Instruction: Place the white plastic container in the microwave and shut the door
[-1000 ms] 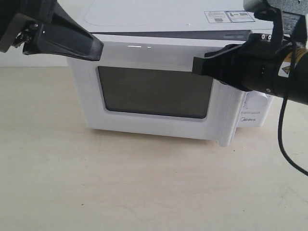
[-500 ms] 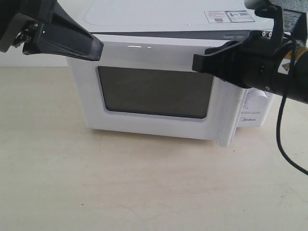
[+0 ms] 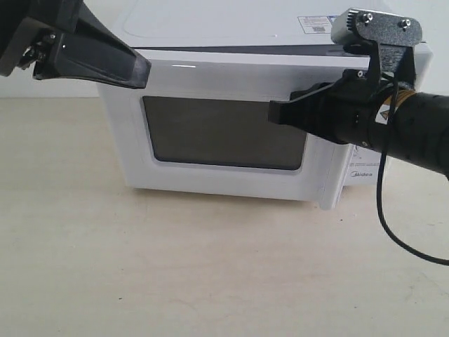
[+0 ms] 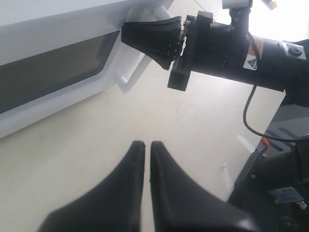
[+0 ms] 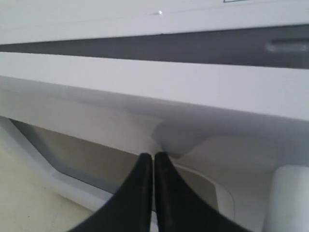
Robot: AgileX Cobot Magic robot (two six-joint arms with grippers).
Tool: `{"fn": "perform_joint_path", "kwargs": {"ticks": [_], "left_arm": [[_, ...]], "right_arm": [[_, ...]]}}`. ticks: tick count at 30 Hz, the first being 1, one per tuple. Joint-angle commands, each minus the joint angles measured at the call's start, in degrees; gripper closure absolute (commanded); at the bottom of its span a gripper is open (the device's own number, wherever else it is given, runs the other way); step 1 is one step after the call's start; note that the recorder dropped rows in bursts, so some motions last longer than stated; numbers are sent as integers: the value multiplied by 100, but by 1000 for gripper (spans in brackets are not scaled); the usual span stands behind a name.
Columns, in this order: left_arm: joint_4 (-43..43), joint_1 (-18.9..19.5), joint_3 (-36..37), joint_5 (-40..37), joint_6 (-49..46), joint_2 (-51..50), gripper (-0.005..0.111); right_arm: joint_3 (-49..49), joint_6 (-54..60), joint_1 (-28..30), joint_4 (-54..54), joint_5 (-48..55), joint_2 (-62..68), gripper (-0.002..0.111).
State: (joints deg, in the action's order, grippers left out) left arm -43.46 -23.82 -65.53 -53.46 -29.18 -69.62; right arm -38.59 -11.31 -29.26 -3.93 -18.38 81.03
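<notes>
1. The table (image 3: 210,267) has a wide, matt top in pale cream, and it fills most of the exterior view.
2. On the table there are faint scratches and a few small dark specks. The light on it is soft and even, with weak shadows.
3. Behind the table's far edge stands a plain white wall (image 3: 63,90).
4. Just beside one edge of the table, in the left wrist view, is a dark frame (image 4: 270,193) with a small red part (image 4: 264,142).
5. Beyond that same edge a very bright white patch (image 4: 285,19) is overexposed — window or lamp, I cannot tell.

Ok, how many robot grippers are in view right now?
2: the left gripper at the upper left corner of the microwave, the right gripper at the door, handle side.
</notes>
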Motion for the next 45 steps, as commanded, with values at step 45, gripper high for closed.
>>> {"fn": "perform_joint_path", "kwargs": {"ticks": [45], "left_arm": [[192,-20,31,-38,91,55,102]], "right_arm": [[-230,1033,10,-1484,-408,178,108]]}}
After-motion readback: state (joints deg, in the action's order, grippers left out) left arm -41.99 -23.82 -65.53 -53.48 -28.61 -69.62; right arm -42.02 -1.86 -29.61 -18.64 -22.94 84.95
